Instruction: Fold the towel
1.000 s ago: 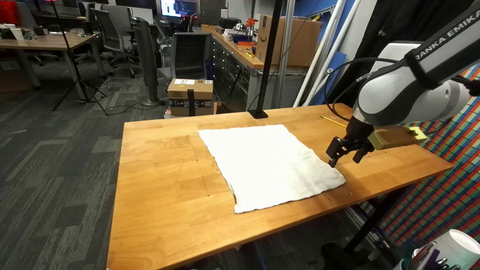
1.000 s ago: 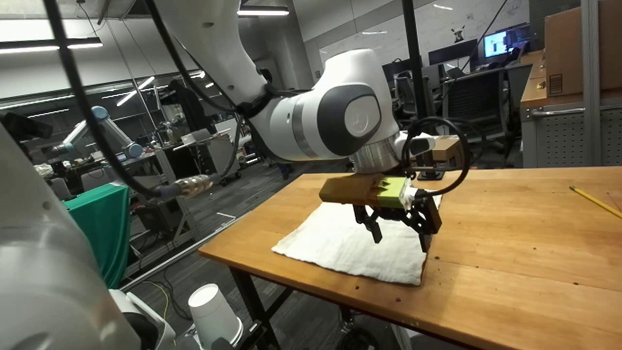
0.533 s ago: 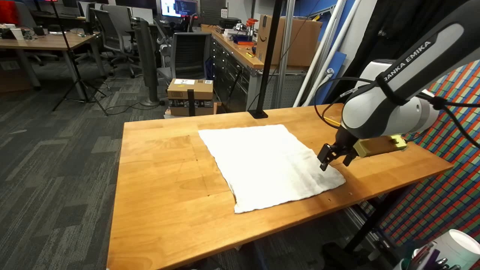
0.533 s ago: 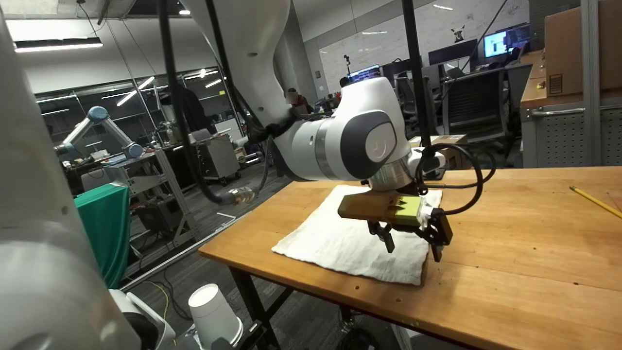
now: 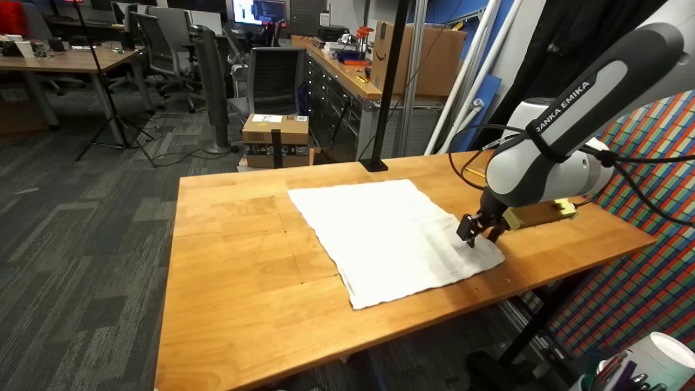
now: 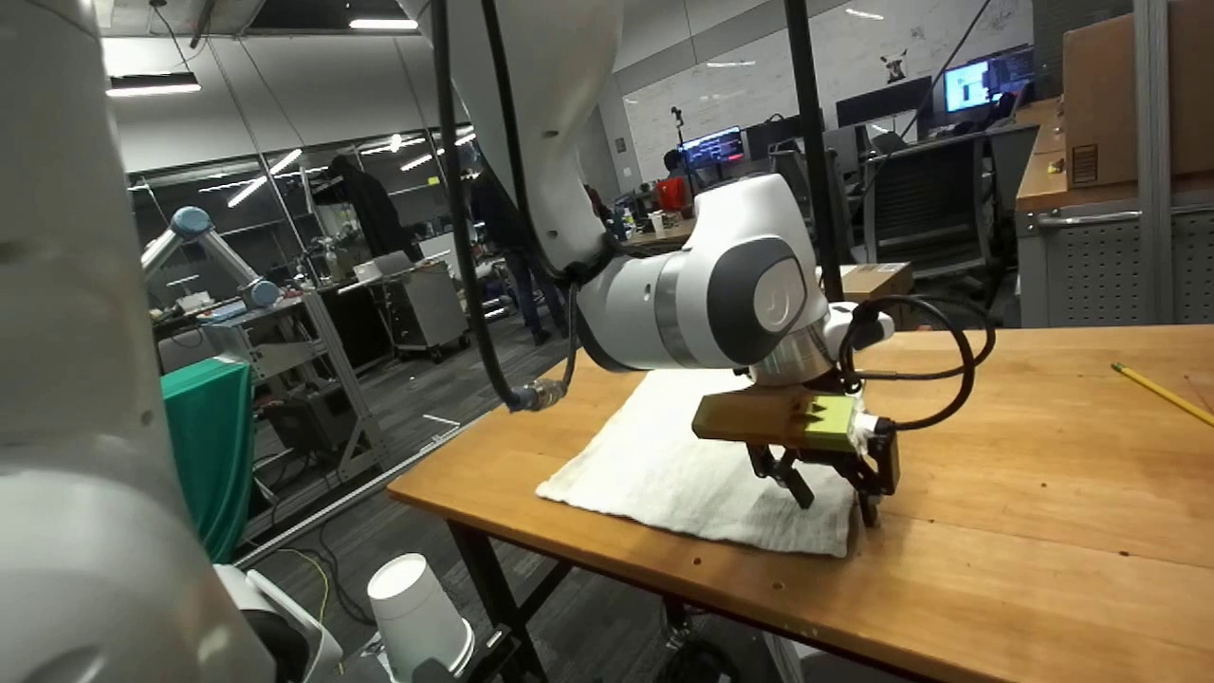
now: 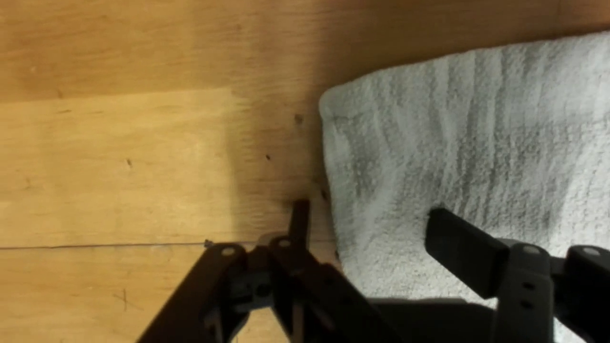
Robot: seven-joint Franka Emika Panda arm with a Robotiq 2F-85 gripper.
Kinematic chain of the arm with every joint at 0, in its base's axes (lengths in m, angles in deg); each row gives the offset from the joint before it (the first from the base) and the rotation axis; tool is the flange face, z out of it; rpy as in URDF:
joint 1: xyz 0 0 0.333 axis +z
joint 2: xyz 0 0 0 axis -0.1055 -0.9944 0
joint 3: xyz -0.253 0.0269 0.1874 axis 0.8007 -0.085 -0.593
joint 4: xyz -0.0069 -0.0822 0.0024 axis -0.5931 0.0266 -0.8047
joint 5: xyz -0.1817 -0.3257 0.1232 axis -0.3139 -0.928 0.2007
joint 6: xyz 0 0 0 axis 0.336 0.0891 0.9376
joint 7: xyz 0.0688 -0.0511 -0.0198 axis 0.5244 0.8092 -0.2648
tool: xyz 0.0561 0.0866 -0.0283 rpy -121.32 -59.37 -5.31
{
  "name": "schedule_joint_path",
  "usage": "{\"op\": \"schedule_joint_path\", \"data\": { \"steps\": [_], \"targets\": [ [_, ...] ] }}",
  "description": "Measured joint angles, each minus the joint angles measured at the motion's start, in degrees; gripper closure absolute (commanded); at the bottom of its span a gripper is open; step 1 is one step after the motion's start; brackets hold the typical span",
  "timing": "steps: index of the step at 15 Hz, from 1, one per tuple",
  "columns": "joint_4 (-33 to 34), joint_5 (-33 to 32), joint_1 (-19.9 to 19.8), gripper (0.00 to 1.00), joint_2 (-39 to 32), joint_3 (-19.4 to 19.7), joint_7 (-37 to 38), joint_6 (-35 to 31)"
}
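A white towel (image 5: 380, 244) lies spread flat on the wooden table in both exterior views (image 6: 654, 474). In the wrist view, a corner of the towel (image 7: 457, 124) shows with light wrinkles. My gripper (image 5: 482, 241) is low at the towel's edge near that corner and also shows in an exterior view (image 6: 838, 512). In the wrist view, the gripper (image 7: 367, 209) is open and straddles the edge. One finger is over bare wood just outside the towel. The other finger is on or just above the cloth. Nothing is held between the fingers.
The wooden table (image 5: 233, 260) has its edge close to the towel's near side. A black pole (image 5: 374, 164) stands at the far edge. A yellow pencil (image 6: 1162, 394) lies on the table. A black cable (image 6: 967, 360) loops out from the wrist. A white cup (image 6: 417, 607) stands off the table.
My gripper has moved down and towards the towel's corner, from above the table to the towel's edge. The towel's near edge has shifted slightly towards the gripper side.
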Motion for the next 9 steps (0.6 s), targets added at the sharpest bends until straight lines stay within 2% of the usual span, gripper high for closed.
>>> {"op": "schedule_joint_path", "data": {
  "steps": [4,6,9],
  "targets": [
    [0.17,-8.08,2.88,0.95,0.12,4.35,6.76,-0.58],
    [-0.01,-14.31,5.12,1.0,0.68,7.57,11.65,-0.5],
    [-1.42,-27.44,8.48,0.99,3.3,12.59,20.87,3.15]
  ]
}}
